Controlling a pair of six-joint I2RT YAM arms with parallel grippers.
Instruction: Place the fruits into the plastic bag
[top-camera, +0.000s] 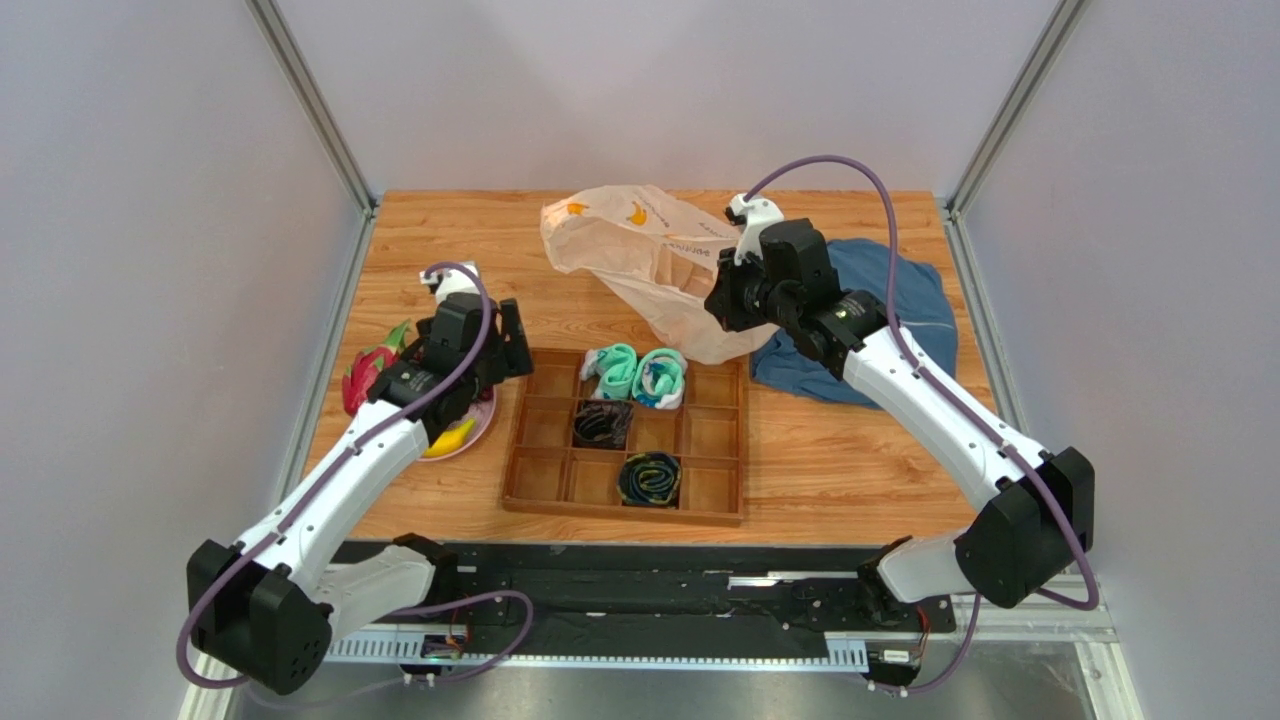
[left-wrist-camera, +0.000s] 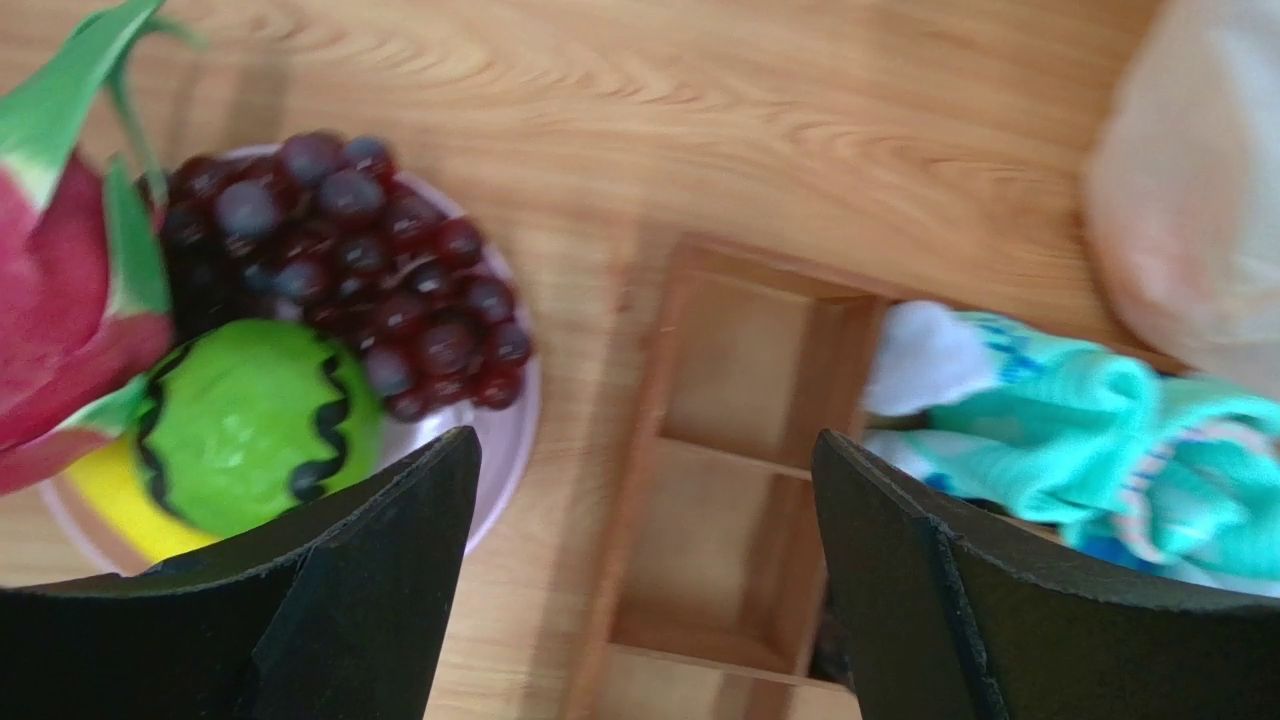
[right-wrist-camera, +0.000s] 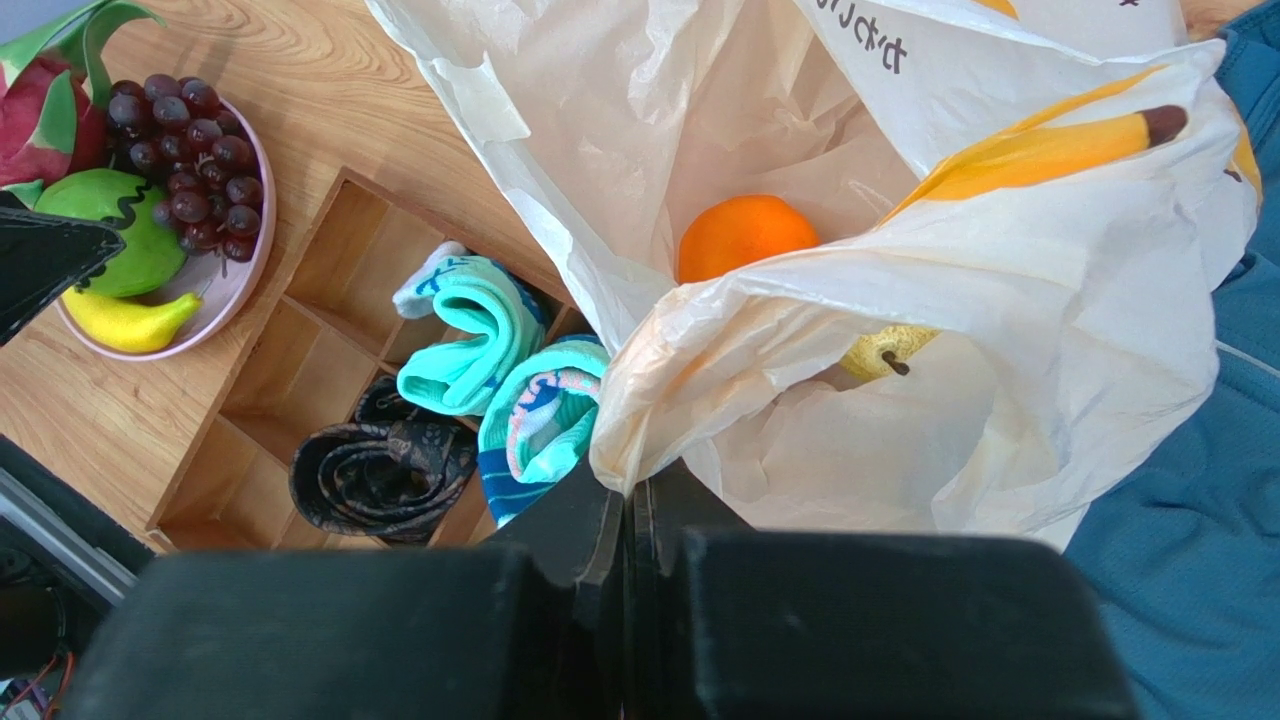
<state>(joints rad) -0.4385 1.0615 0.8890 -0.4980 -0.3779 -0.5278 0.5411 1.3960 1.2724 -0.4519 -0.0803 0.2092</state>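
Pinching bag (right-wrist-camera: 977, 315) rim in right gripper (right-wrist-camera: 628, 492) — propping mouth open; hovering left gripper (left-wrist-camera: 643, 510), wide and empty, by melon (left-wrist-camera: 241, 428) — likely next grab.

Thin crinkled plastic bag (right-wrist-camera: 962, 300), grained wooden table (left-wrist-camera: 751, 120)

A translucent cream-white was shown by the plastic bag (right-wrist-camera: 962, 300) above the black right pincer (right-wrist-camera: 628, 503), printed with yellow, brown-tipped bananas and dark lettering. An orange (right-wrist-camera: 745, 237) and a yellow pear (right-wrist-camera: 884, 353) were seen inside it. Left of the black left pincer (left-wrist-camera: 642, 450), a green melon (left-wrist-camera: 248, 428) striped with dark wavy lines, dark purple grapes (left-wrist-camera: 353, 263), a red-pink, green-tipped dragon fruit (left-wrist-camera: 60, 300) and a yellow banana (right-wrist-camera: 132, 318) were seen on a pale lilac plate (left-wrist-camera: 508, 435). Teal-and-white socks (right-wrist-camera: 481, 338) and a brown tray (left-wrist-camera: 751, 360) were noted to its right.
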